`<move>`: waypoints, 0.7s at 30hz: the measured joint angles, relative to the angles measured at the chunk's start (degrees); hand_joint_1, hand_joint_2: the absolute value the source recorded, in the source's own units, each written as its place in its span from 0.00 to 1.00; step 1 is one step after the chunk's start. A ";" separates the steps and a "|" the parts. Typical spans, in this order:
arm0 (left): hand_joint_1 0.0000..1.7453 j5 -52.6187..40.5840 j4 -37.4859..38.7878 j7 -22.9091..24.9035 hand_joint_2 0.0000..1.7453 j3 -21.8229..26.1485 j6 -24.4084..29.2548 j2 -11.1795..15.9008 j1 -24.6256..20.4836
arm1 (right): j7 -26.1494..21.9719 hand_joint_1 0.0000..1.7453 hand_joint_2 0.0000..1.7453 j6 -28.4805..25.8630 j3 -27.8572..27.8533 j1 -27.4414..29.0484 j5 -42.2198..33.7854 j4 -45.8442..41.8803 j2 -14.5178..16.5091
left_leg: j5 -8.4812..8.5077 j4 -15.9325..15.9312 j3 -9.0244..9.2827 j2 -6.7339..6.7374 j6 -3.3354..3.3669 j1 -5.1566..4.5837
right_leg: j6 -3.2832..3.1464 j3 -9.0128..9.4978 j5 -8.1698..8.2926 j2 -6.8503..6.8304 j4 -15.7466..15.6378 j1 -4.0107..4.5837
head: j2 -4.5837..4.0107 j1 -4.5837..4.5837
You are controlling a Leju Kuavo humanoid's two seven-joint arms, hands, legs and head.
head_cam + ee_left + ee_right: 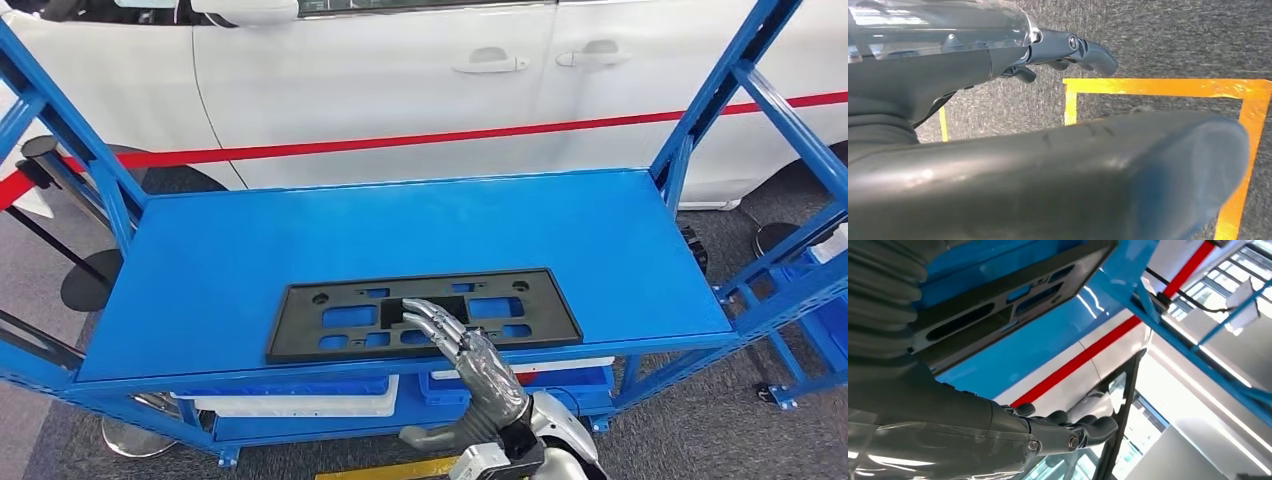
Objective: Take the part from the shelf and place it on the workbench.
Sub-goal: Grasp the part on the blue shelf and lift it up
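Note:
A flat black plastic part (300,332) with several cut-outs lies near the front edge of the blue shelf top (400,225). My right hand (470,355) reaches in from below, its fingers stretched out flat over the middle of the part's near edge; it holds nothing. In the right wrist view the part (998,295) lies on the blue shelf past the hand (1048,432), whose fingers are extended. My left hand (1058,50) hangs over grey floor with nothing in it, its thick thumb (1098,175) close to the camera.
Blue slanted uprights (700,120) flank the shelf on both sides. A white car (400,80) beyond a red barrier belt stands right behind. White and blue bins (300,402) sit on the lower level. Yellow tape (1158,86) marks the floor below the left hand.

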 joint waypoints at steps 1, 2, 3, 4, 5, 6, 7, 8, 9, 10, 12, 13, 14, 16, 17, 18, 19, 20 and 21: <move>0.00 -0.02 0.00 -0.29 0.00 0.00 -0.19 -0.07 0.04 | 0.54 0.00 1.00 -0.50 0.54 -0.42 1.43 0.36 -0.09 | 0.08 -0.24 0.13 0.03 0.27 0.12 | 0.27 0.07 -0.18 0.03 0.12 -0.04 | 0.00 0.00; 0.00 -0.10 0.00 -0.66 0.00 0.00 -0.43 -0.14 0.03 | 1.24 0.00 1.00 -1.18 1.16 -0.97 3.24 0.75 -0.17 | 0.18 -0.52 0.30 0.07 0.57 0.26 | 0.58 -0.18 -0.79 0.06 0.91 -0.08 | 0.00 0.06; 0.00 -0.22 0.00 -0.96 0.00 0.00 -0.68 -0.20 -0.04 | 2.09 0.00 1.00 -1.94 1.84 -1.62 5.22 1.24 -0.27 | 0.29 -0.80 0.45 0.13 0.82 0.44 | 0.90 -0.97 -1.95 0.09 2.75 -0.18 | 0.00 0.11; 0.00 -0.34 0.00 -1.18 0.00 0.00 -0.90 -0.23 -0.12 | 2.98 0.00 1.00 -2.77 2.55 -2.23 7.27 1.88 -0.37 | 0.33 -0.93 0.54 0.16 0.98 0.51 | 1.17 -2.23 -3.45 0.09 5.45 -0.36 | 0.00 0.17; 0.00 -0.45 0.00 -1.35 0.00 0.00 -1.07 -0.23 -0.20 | 3.98 0.00 1.00 -3.74 3.31 -2.84 9.30 2.69 -0.46 | 0.33 -0.96 0.54 0.17 1.07 0.52 | 1.44 -4.19 -5.23 0.08 9.25 -0.51 | 0.00 0.23; 0.00 -0.54 0.00 -1.42 0.00 0.00 -1.18 -0.24 -0.25 | 5.06 0.00 1.00 -4.97 4.11 -3.38 11.32 3.67 -0.55 | 0.31 -0.95 0.52 0.17 1.10 0.52 | 1.66 -6.17 -6.58 0.08 12.94 -0.69 | 0.00 0.23; 0.00 -0.65 0.00 -1.45 0.00 0.00 -1.24 -0.25 -0.25 | 6.21 0.00 1.00 -6.52 4.95 -3.89 13.41 4.75 -0.63 | 0.28 -0.93 0.54 0.16 1.08 0.51 | 1.83 -7.56 -6.93 0.06 15.26 -0.85 | 0.00 0.23; 0.00 -0.75 0.00 -1.46 0.00 0.00 -1.26 -0.26 -0.23 | 7.45 0.00 1.00 -8.35 5.79 -4.43 15.51 5.85 -0.70 | 0.24 -0.92 0.60 0.13 1.04 0.51 | 1.93 -8.15 -6.28 0.03 15.85 -0.99 | 0.00 0.23; 0.00 -0.87 0.00 -1.45 0.00 0.00 -1.27 -0.29 -0.22 | 8.75 0.00 1.00 -10.45 6.61 -5.03 17.62 6.91 -0.74 | 0.17 -0.90 0.73 0.08 0.96 0.51 | 1.91 -7.41 -4.42 0.01 13.78 -1.09 | 0.00 0.23; 0.00 -0.98 0.00 -1.45 0.00 0.00 -1.23 -0.35 -0.21 | 10.18 0.00 1.00 -12.72 7.37 -5.72 19.78 7.90 -0.73 | 0.09 -0.88 0.90 0.03 0.84 0.52 | 1.79 -5.67 -1.95 -0.02 9.84 -1.14 | 0.00 0.23; 0.00 -1.21 0.00 -1.49 0.00 0.00 -1.11 -0.49 -0.24 | 13.59 0.00 1.00 -17.43 8.81 -7.22 24.69 9.90 -0.55 | -0.10 -0.83 1.09 -0.02 0.41 0.38 | 1.34 -2.28 1.02 0.01 2.47 -0.93 | 0.00 0.22; 0.00 -1.37 0.00 -1.55 0.00 0.00 -1.04 -0.53 -0.26 | 15.58 0.00 1.00 -19.72 9.44 -7.88 27.43 10.98 -0.31 | -0.15 -0.81 1.09 -0.02 0.10 0.32 | 1.10 -1.49 1.46 0.04 0.59 -0.75 | 0.00 0.22; 0.00 -1.51 0.00 -1.62 0.00 0.00 -0.99 -0.55 -0.27 | 17.46 0.00 1.00 -21.66 9.97 -8.42 30.08 12.09 0.02 | -0.17 -0.85 1.06 -0.01 -0.25 0.27 | 0.85 -1.34 1.27 0.10 0.05 -0.55 | 0.00 0.21; 0.00 -1.75 0.00 -1.76 0.00 0.00 -0.95 -0.55 -0.28 | 20.45 0.00 1.00 -24.45 10.79 -9.35 34.35 14.33 1.02 | -0.25 -0.90 1.08 0.02 -1.01 0.38 | 0.20 -1.37 1.52 0.18 -0.23 -0.55 | 0.00 0.19; 0.00 -1.81 0.00 -1.82 0.00 0.00 -0.95 -0.54 -0.29 | 21.43 0.00 1.00 -25.24 11.13 -9.92 35.88 15.46 1.64 | -0.63 -0.46 0.95 0.03 -1.35 0.43 | -0.17 -1.24 1.66 0.18 -0.45 -0.65 | 0.00 0.19; 0.00 -1.85 0.00 -1.87 0.00 0.00 -0.95 -0.54 -0.32 | 22.20 0.00 1.00 -25.75 11.45 -10.57 37.02 16.53 2.31 | -1.58 0.93 0.37 0.04 -1.60 0.47 | -0.58 -1.12 1.78 0.15 -0.69 -0.78 | 0.00 0.15; 0.00 -1.89 0.00 -1.93 0.00 0.00 -0.96 -0.53 -0.37 | 22.78 0.00 1.00 -26.00 11.74 -11.15 37.84 17.57 2.97 | -3.06 3.46 -0.78 0.05 -1.76 0.51 | -0.90 -1.01 1.85 0.08 -0.86 -0.84 | 0.00 0.13; 0.00 -1.94 0.00 -1.98 0.00 0.00 -0.96 -0.53 -0.41 | 23.20 0.00 1.00 -26.08 12.01 -11.64 38.36 18.54 3.53 | -4.86 6.95 -2.43 0.04 -1.89 0.50 | -1.13 -0.99 1.81 0.00 -0.88 -0.73 | 0.00 0.11; 0.00 -2.04 0.00 -2.01 0.00 0.00 -0.96 -0.53 -0.40 | 23.56 0.00 1.00 -26.04 12.28 -12.04 38.70 19.61 4.08 | -6.53 10.86 -4.34 0.05 -1.98 0.51 | -1.31 -1.01 1.75 -0.08 -0.85 -0.62 | 0.00 0.09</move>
